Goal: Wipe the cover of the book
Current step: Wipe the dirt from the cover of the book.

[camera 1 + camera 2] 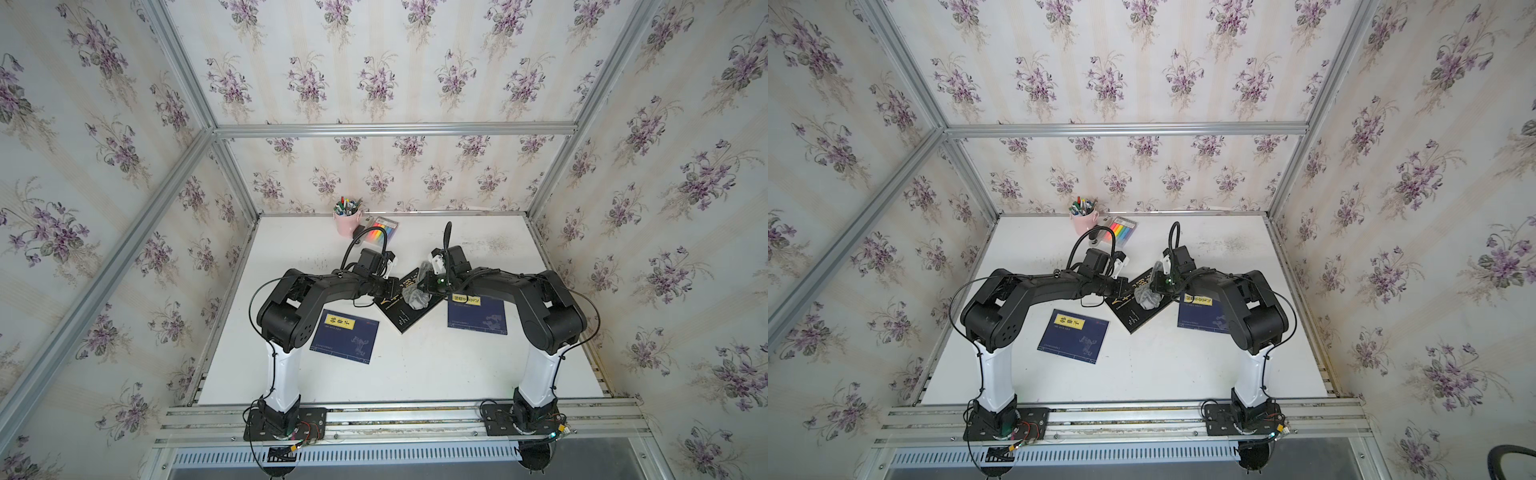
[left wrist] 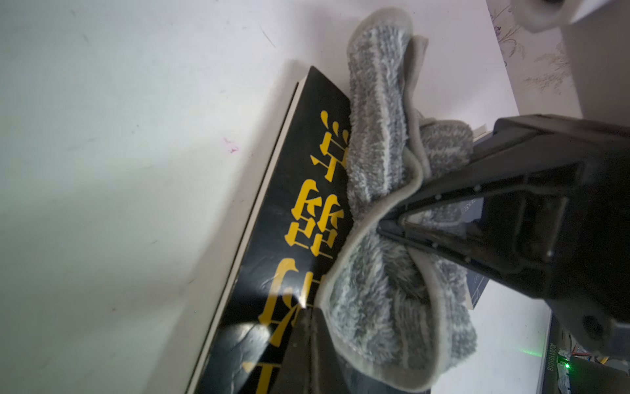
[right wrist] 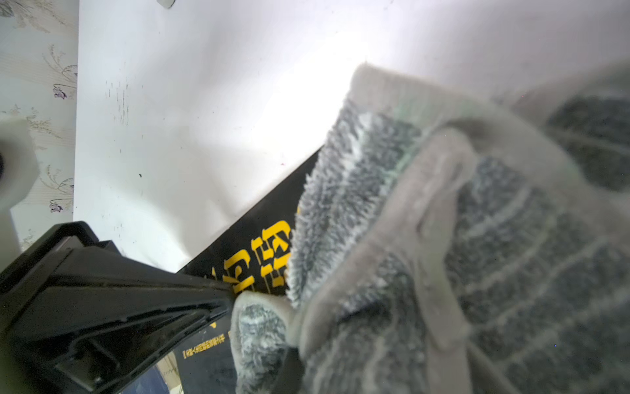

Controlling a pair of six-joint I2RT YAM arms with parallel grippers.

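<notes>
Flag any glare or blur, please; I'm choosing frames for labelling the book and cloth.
Left wrist view: sharp, but glare streaks the black book on its glossy cover. Right wrist view: the cloth sits close and blurred, the table blown out white. Both top views: evenly lit, sharp, no glare.

The cloth (image 2: 375,300) is fluffy, the book cover (image 2: 306,109) glossy.

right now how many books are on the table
3. A black book lies in the middle under the grey cloth. The left blue book lies beside the left arm, and the right blue book is partly under the right arm. The arms may hide more.
</notes>
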